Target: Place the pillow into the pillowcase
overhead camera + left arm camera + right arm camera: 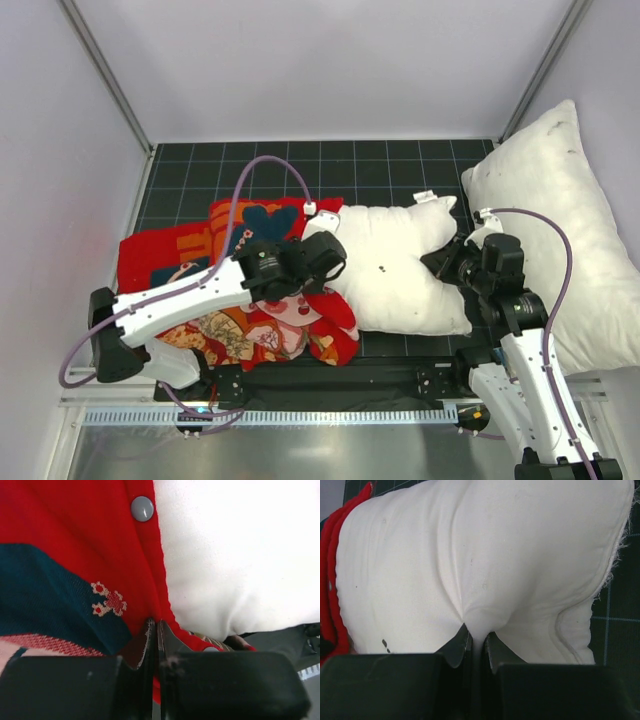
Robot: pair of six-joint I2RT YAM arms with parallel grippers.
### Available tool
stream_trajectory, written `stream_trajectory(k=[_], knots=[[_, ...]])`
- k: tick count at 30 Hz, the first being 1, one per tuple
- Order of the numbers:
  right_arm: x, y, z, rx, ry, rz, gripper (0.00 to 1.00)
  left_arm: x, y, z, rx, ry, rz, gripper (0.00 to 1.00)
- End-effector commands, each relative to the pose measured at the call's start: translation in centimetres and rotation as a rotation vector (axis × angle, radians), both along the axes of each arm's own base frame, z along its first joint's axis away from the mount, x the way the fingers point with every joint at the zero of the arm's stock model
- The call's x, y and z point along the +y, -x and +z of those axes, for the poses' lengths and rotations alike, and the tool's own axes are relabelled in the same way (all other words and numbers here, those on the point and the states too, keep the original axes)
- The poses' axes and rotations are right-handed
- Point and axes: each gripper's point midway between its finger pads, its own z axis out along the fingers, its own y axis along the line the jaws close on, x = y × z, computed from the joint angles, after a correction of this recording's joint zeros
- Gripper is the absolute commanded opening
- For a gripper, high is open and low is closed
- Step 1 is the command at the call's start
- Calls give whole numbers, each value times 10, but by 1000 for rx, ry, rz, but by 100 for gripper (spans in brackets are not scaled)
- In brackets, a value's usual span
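The white pillow [400, 265] lies across the middle of the mat, its left end touching the mouth of the red pillowcase [170, 250]. My left gripper [322, 255] is shut on the red hem of the pillowcase [145, 565] at its open edge, beside the pillow [240, 550]. A grey snap button [142, 508] shows on the hem. My right gripper [452, 262] is shut on a pinched fold at the right end of the pillow [480, 560]. The red pillowcase edge [335, 580] shows at the far left of the right wrist view.
A larger white pillow [565, 215] with speckled edges lies against the right wall. The black gridded mat [330, 165] covers the table behind. White walls enclose the left, back and right. A black rail [330, 385] runs along the near edge.
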Motion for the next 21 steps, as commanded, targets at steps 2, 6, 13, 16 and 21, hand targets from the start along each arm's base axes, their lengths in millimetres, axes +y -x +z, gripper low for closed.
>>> stream_trajectory(k=[2, 6, 13, 16, 21], knots=[[27, 2, 55, -146, -88, 152, 4, 3, -2, 58, -74, 113, 13, 3], [43, 15, 114, -257, -151, 254, 4, -6, -7, 113, -146, 196, -30, 0], [47, 59, 278, -688, -244, 308, 4, -52, -7, 217, -261, 461, -188, 0], [45, 74, 332, -801, -240, 321, 4, -59, -5, 271, -338, 604, -217, 0], [46, 96, 399, -916, -258, 354, 4, -68, 23, 382, -459, 927, -382, 0]])
